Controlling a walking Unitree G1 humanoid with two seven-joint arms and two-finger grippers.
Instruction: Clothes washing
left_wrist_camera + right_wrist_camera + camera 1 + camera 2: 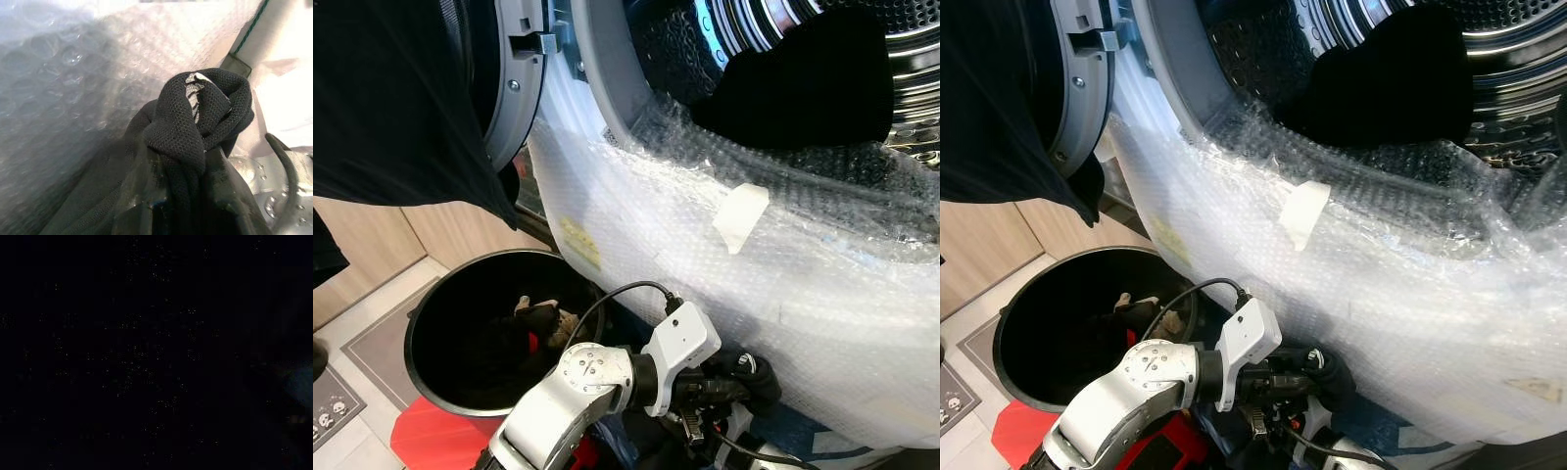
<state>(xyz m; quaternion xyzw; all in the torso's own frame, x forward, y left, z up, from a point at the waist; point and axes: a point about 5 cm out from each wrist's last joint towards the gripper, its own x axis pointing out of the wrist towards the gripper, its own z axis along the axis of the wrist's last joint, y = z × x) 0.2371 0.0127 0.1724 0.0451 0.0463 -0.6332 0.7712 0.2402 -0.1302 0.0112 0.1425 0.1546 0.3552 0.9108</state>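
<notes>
The left end effector (195, 196) is squeezing a bunched black cloth (195, 122) low down beside the washer's bubble wrap (724, 284). More black clothes are lying in the drum (803, 83) and the round black basket (440, 323). The right wrist view is looking too dark to tell anything

The right wrist view is almost wholly black, with only a faint bluish-grey glow (299, 379) at one edge; nothing identifiable.
</notes>
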